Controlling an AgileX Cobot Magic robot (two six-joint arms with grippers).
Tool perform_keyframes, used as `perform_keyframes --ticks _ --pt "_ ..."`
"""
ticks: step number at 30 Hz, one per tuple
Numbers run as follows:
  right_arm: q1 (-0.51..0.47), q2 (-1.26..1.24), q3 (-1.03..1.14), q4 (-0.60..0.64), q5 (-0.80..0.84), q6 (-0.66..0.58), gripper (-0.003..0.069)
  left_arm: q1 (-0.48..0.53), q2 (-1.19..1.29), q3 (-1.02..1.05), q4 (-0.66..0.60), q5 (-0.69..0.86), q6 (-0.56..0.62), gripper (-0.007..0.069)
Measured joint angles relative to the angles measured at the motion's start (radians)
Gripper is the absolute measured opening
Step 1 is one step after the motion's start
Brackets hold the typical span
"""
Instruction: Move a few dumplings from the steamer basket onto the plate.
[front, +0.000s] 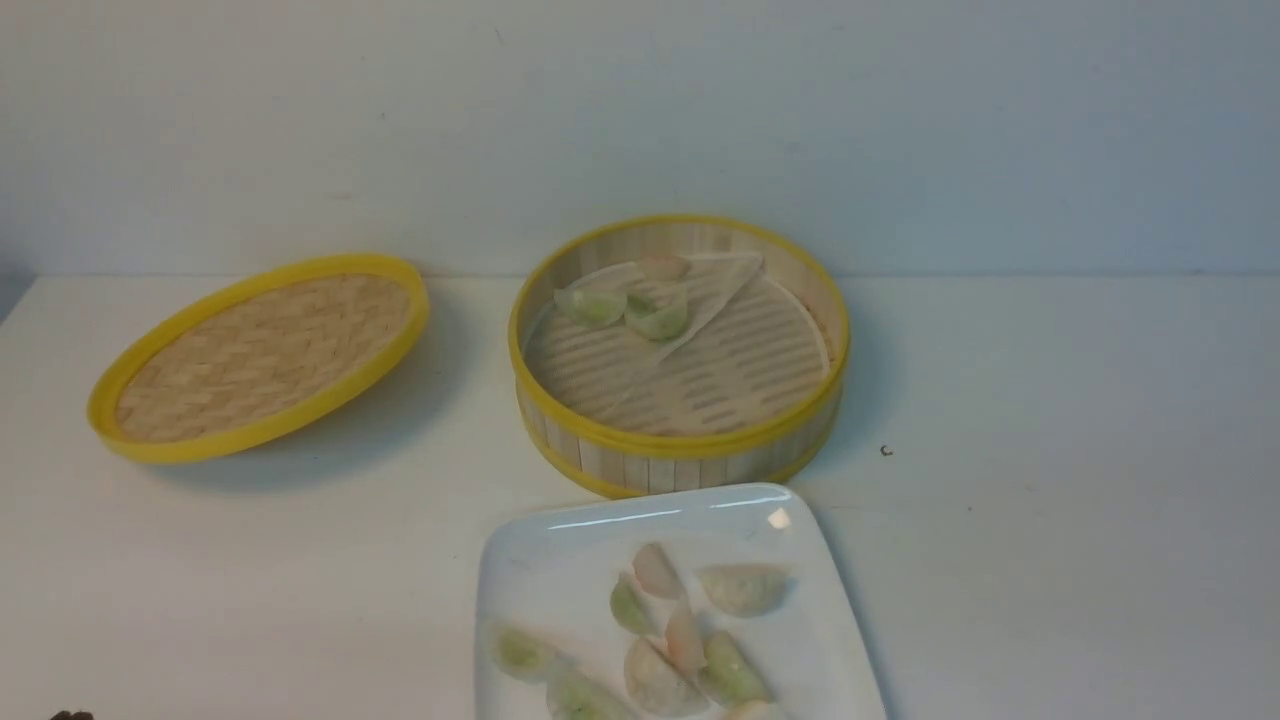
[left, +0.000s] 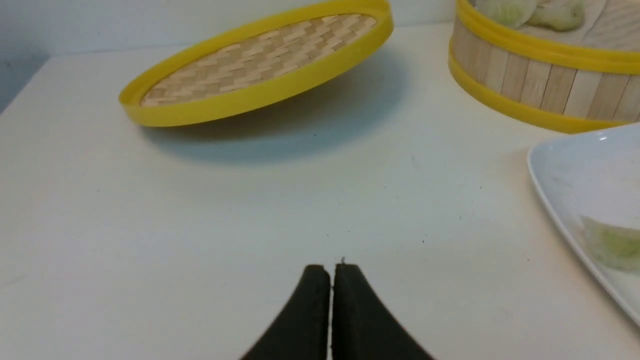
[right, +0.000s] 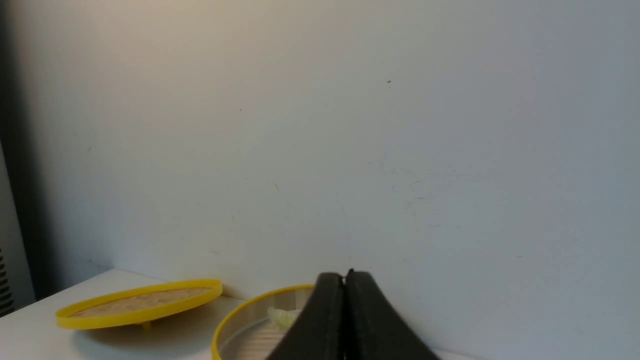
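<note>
You have the steamer basket (front: 680, 440) upright at the middle of the white table (front: 1050, 480), its open mouth facing up. Three dumplings are left in it, bunched at the far left of the slatted floor: two pale green ones (front: 592, 305) (front: 658, 318) side by side, long axes running roughly left to right, and a pinkish one (front: 665, 266) just beyond them against the far wall. The paper liner (front: 715, 290) is folded back toward that corner, so the near and right parts of the floor are bare.

The plate (front: 560, 560) sits just on the near side of the basket, its far edge close to the basket's wall; whether they touch you cannot tell. It holds a loose cluster of dumplings (front: 745, 588) pointing various ways, and its near part runs out of the front view. The plate's far left corner is bare.

The woven lid (front: 262, 355) lies well to the left, tilted, clear of the basket. The table to the right of the basket is open.

Your left gripper (left: 331, 270) is clenched with nothing in it, low over the table near the plate's left edge. Your right gripper (right: 344, 277) is likewise clenched and empty, raised, facing the wall (right: 350, 125).
</note>
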Motion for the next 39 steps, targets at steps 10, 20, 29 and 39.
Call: perform_keyframes --ticks 10,20,29,39 --pt "0.000 0.000 0.000 -0.003 0.000 0.000 -0.0014 0.000 0.000 0.000 0.000 0.000 0.002 -0.0006" --pt "0.000 0.000 0.000 -0.003 0.000 0.000 -0.0014 0.000 0.000 0.000 0.000 0.000 0.002 -0.0006" --pt "0.000 0.000 0.022 0.304 -0.078 -0.276 -0.0014 0.000 0.000 0.000 0.000 0.000 0.002 -0.0006" --pt "-0.002 0.000 0.046 0.551 -0.158 -0.503 -0.0014 0.000 0.000 0.000 0.000 0.001 0.002 -0.0006"
